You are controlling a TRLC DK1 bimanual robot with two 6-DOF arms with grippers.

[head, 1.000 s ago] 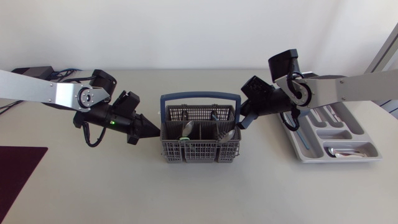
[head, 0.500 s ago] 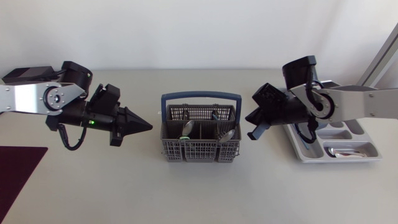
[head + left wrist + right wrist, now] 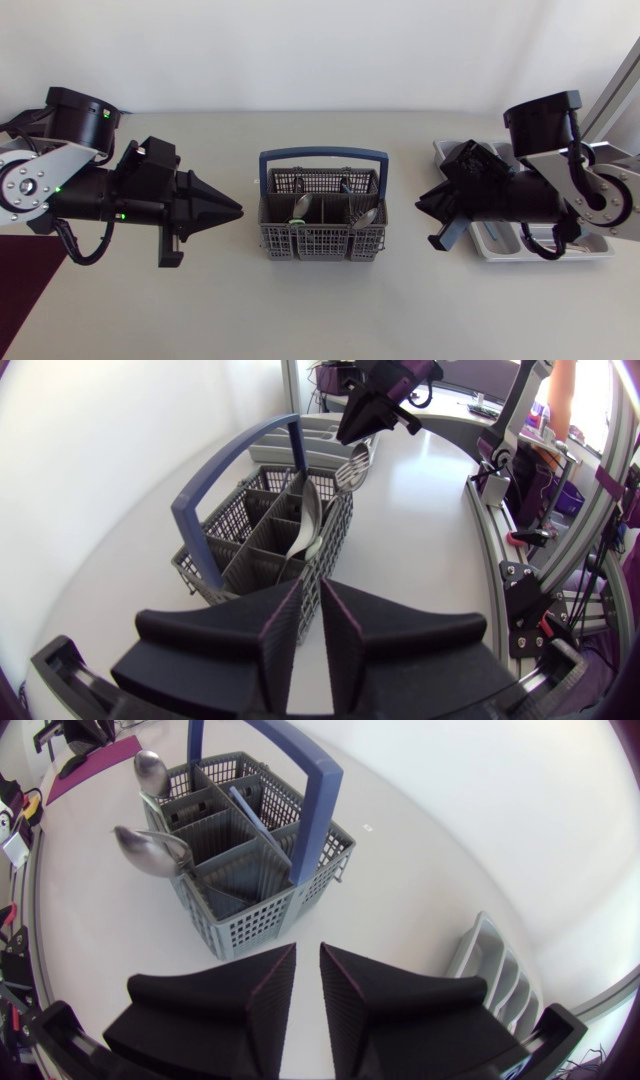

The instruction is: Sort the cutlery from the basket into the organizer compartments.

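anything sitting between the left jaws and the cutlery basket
No. In the head view, only a short stretch of bare table separates the left jaws, closed to a point, from the basket. They aren't touching it.

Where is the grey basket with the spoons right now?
In the head view the basket sits mid-table, between the left end effector and the right end effector, touching neither. The organizer lies further right.
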